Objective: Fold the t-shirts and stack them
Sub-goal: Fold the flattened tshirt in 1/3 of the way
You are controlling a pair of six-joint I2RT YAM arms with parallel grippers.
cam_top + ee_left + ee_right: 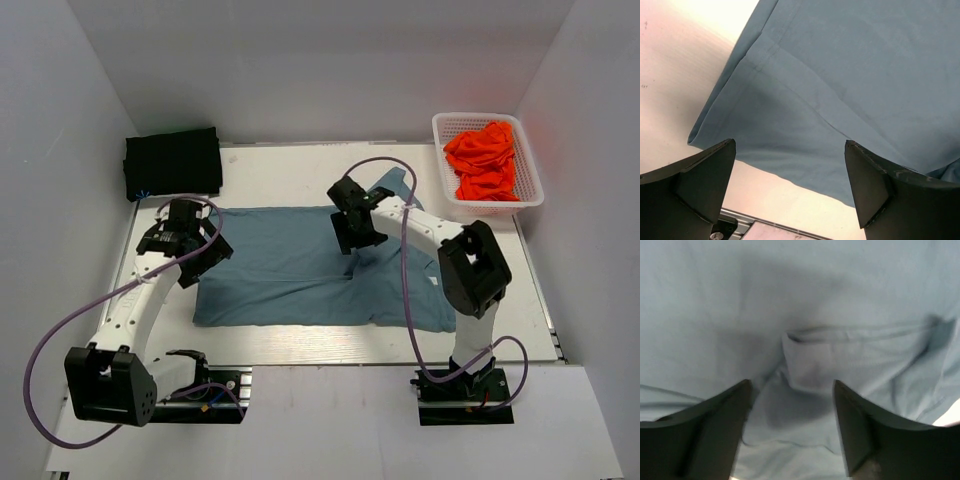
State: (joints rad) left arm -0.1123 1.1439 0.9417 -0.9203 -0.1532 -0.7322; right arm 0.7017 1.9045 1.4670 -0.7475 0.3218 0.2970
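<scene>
White tabletop (300,165), white walls (300,60). Blue t-shirt (290,270) flat at ctr. Left hand (790,150) over its left edge, right hand (791,385) over its far-middle; left wide open, right partly open and closing, both empty. Black t-shirts (172,162) far left.

Desk (300,345): pale, smooth, rectangular top, with a bare strip along its near edge. In the left wrist view the desk (675,65) shows as a plain cream surface.
Basket (476,119): white plastic lattice, rectangular, with flared walls. It stands on the desk's far right corner, just beside the right panel.
Enclosure panels (320,60): plain white, closing the back, left and right sides.
</scene>
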